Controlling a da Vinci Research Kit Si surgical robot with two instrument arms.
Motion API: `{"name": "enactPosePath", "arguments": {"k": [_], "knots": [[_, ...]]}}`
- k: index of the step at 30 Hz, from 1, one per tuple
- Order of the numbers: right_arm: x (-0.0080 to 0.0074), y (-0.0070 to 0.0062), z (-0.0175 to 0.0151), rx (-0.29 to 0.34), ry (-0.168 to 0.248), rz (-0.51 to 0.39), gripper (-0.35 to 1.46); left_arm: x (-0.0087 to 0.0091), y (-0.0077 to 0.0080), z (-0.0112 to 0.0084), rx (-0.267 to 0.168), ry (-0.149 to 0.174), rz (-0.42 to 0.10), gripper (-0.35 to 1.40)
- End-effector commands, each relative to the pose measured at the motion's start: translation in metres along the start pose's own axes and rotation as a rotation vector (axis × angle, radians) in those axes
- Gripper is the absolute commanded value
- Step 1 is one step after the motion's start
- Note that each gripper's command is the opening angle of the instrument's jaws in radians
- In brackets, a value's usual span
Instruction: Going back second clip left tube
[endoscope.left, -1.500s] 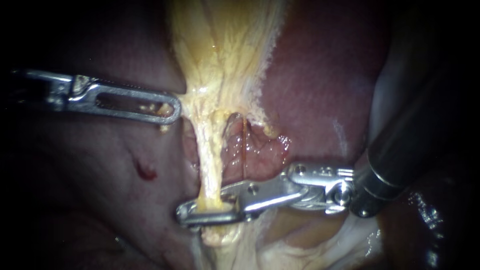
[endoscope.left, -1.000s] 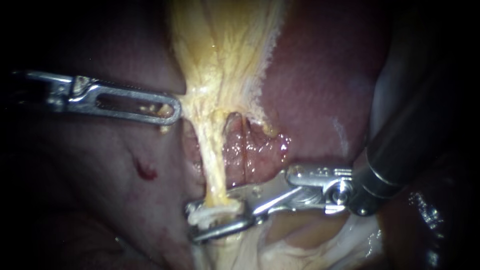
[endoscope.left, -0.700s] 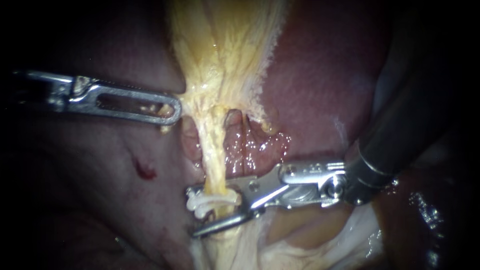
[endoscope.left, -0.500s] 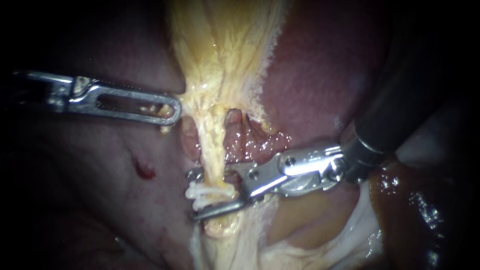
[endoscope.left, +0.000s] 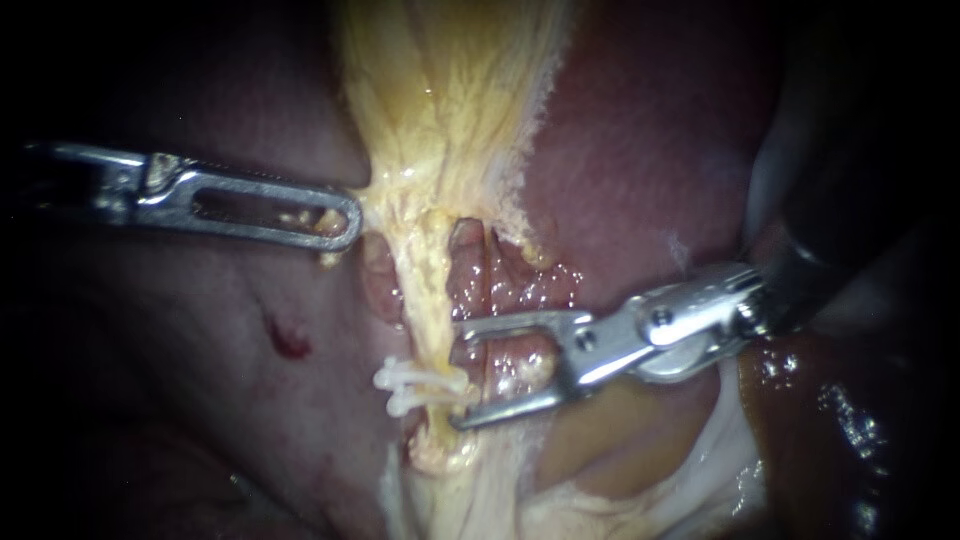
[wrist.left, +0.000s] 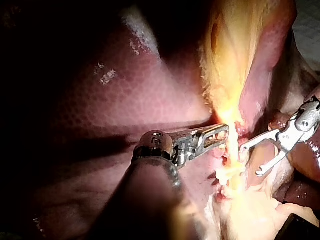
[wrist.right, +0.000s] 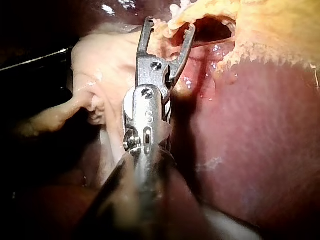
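Note:
The left tube (endoscope.left: 425, 310) is a thin yellow strand running down from the fatty yellow tissue (endoscope.left: 450, 90). A white clip (endoscope.left: 420, 385) sits across its lower part. My right instrument (endoscope.left: 462, 375) comes in from the right with its jaws open, the tips just right of the tube and clip and holding nothing. In the right wrist view its open jaws (wrist.right: 169, 27) point at the yellow tissue. My left instrument (endoscope.left: 335, 222) is shut on the edge of the yellow tissue, level with the top of the tube, and in the left wrist view (wrist.left: 212, 139) too.
Dark red liver (endoscope.left: 640, 170) fills the right and upper right. Glistening pink tissue (endoscope.left: 510, 290) lies between the tube and my right instrument. A small blood spot (endoscope.left: 290, 345) marks the pale surface at left. Whitish membrane (endoscope.left: 700, 470) lies below the right instrument.
My right instrument's jaws, closed around the tube's lower part, have opened and drawn back up and right, leaving a white clip on the tube. The left instrument has held still.

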Motion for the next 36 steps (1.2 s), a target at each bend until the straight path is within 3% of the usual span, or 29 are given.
{"name": "enactPosePath", "arguments": {"k": [1, 10, 24, 36], "knots": [[0.0003, 0.0, -0.0008, -0.005, -0.003, -0.004, 0.5, 0.0, 0.0, 0.0, 0.001, 0.0, 0.0, -0.35], [0.0022, 0.0002, -0.0058, -0.05, 0.006, -0.025, 0.5, 0.0, 0.0, 0.0001, 0.001, 0.0, 0.0, -0.35], [0.002, 0.0006, -0.0073, -0.055, 0.019, -0.026, 0.5, 0.0001, 0.0001, 0.001, -0.003, -0.003, 0.001, -0.35], [0.002, 0.0013, -0.0088, -0.029, 0.027, -0.026, 0.5, 0.0014, 0.0019, 0.0065, 0.004, 0.004, 0.013, -0.35]]}}
